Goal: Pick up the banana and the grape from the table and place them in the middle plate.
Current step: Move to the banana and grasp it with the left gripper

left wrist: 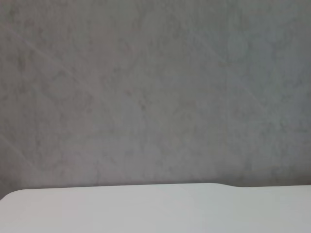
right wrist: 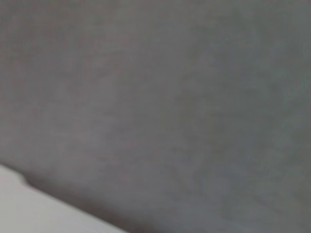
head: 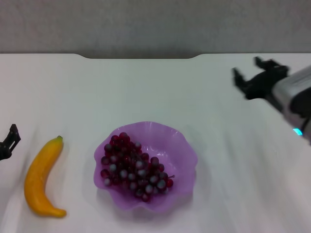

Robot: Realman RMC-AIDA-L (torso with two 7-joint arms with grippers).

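The grape [head: 133,167], a dark red-purple bunch, lies inside the middle plate [head: 182,150], a translucent purple dish with a wavy rim, at the centre of the head view. Left of the dish, the yellow-orange banana [head: 41,177] rests on the white table [head: 146,92] with its green stem tip pointing away from me. My right gripper [head: 253,73] hangs open and empty above the table's far right side. Only a dark tip of my left gripper [head: 8,142] shows at the left edge, just left of the banana. Neither wrist view shows any of the fruit.
The table's dark notched far edge [head: 141,56] runs along the back, with a grey wall [left wrist: 155,87] behind it. The wrist views show only that wall and strips of the tabletop [left wrist: 146,208].
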